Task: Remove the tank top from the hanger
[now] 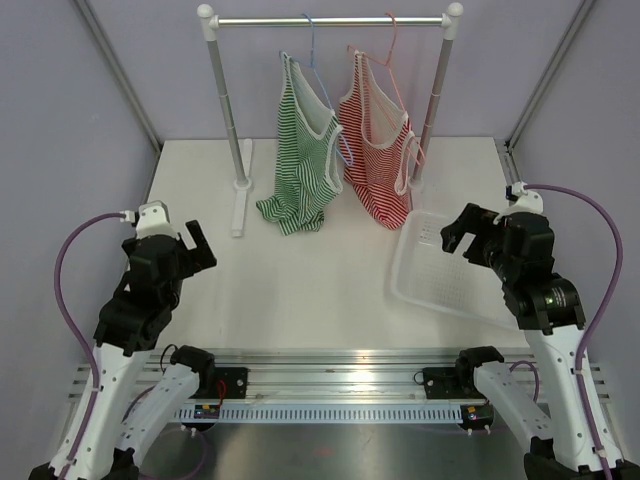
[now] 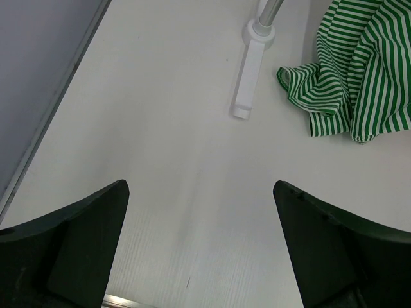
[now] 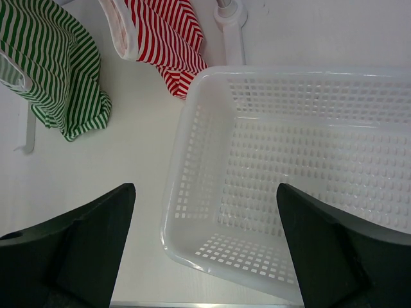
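A green-striped tank top (image 1: 300, 160) hangs on a blue hanger (image 1: 312, 50) from the rail; its hem rests on the table and shows in the left wrist view (image 2: 350, 77). A red-striped tank top (image 1: 377, 150) hangs on a pink hanger (image 1: 392, 45) beside it and shows in the right wrist view (image 3: 164, 38). My left gripper (image 1: 197, 243) is open and empty, high over the table's left side, well short of the clothes. My right gripper (image 1: 458, 232) is open and empty above the white basket's near edge.
A white perforated basket (image 1: 415, 285) sits at the right, empty, also in the right wrist view (image 3: 186, 160). The rack's two white posts (image 1: 228, 110) stand on flat feet (image 2: 247, 83) on the table. Grey walls close the back and sides.
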You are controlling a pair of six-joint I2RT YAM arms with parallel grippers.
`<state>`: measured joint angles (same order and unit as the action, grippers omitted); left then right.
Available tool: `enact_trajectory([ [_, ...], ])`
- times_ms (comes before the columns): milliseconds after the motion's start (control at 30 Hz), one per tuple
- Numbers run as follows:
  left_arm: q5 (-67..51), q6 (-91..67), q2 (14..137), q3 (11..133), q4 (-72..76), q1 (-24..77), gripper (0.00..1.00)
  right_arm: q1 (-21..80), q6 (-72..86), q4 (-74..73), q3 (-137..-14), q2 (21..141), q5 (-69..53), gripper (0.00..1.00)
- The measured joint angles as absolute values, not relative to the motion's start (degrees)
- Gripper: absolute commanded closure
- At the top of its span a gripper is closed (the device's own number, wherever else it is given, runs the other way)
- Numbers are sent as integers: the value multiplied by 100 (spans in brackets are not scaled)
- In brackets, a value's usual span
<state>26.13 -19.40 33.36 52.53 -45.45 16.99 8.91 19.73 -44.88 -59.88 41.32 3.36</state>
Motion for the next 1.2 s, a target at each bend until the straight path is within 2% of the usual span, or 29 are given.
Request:
enact_trajectory([
  [267,2147,-2305,4313,6361,-4794,1737,1,891,2255,-4386,-5841,4178,-130,1],
  [567,1376,-2534,6195,8820,-4683,2519,1,891,2495,-4309,-5603,4014,-628,1],
  [800,1273,-2543,7966,10803,-4458,3052,1,891,2539,-4333,-5601,3787,-762,0],
  [1200,1352,-2480,9981,11804,-3367,3197,1,891,2534,-4777,-5459,3385,-1004,0],
])
